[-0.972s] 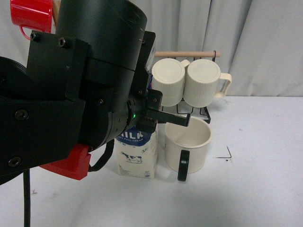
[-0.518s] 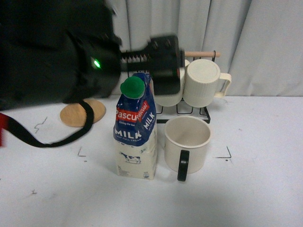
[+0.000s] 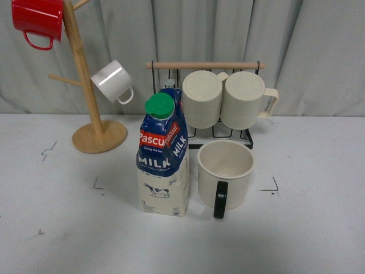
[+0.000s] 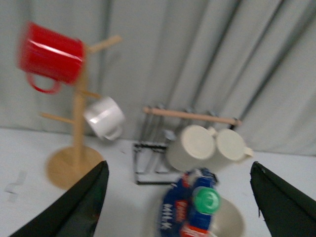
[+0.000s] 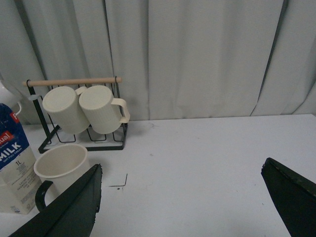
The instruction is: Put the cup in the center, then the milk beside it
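The whole left wrist view is smeared with blur, but the milk lettering can still be read there, and the frame edge cuts its lower half away. Only the cup rim peeks out behind it. In the right wrist view, the carton is cropped at nine o'clock. Neither arm shows in the front view.

A staged test bench rather than a lived-in kitchen; a bare white table carries small black corner marks drawn on its surface; a plain grey curtain closes off the whole background; kitchen props stand arranged, a wooden mug tree and a wire mug rack.
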Controlling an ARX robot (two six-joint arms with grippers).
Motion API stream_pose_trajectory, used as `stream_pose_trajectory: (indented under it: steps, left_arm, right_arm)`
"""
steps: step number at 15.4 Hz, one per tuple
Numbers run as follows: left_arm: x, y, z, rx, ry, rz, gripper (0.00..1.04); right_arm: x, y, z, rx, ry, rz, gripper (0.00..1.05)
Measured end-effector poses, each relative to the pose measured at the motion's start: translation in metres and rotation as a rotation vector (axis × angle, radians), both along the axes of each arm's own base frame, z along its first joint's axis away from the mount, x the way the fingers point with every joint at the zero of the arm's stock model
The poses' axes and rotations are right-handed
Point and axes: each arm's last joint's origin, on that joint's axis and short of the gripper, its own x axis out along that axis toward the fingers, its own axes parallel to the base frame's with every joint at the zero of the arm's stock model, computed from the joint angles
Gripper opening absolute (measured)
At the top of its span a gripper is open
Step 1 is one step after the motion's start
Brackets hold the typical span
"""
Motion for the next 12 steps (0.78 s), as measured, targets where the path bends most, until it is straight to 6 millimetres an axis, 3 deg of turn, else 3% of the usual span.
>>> stream_pose_trajectory:
  steps: [3, 4, 6, 7, 12]
  left_arm:
    - [-0.012, 0.017, -0.006, 0.06, -0.031, 0.077, 0.74]
    - [-0.018, 0.026, -0.014, 0.111, -0.034, 0.118, 0.66]
    - [-0.03, 0.036, -0.033, 0.187, -0.019, 0.113, 0.43]
    - [-0.047, 0.05, -0.05, 0.208, -0.032, 0.116, 0.02]
    - [-0.066, 0.067, -0.069, 0.213, -0.026, 0.117, 0.02]
  right_arm:
    - [0.0, 0.0, 0.0, 0.0, 0.0, 0.0, 0.98]
    - [0.0, 0.0, 0.0, 0.0, 0.0, 0.0, 0.98]
    - [0.0, 0.0, 0.0, 0.0, 0.0, 0.0, 0.98]
    - [0.0, 0.0, 0.0, 0.0, 0.0, 0.0, 0.98]
    - [0.0, 0.0, 0.0, 0.0, 0.0, 0.0, 0.98]
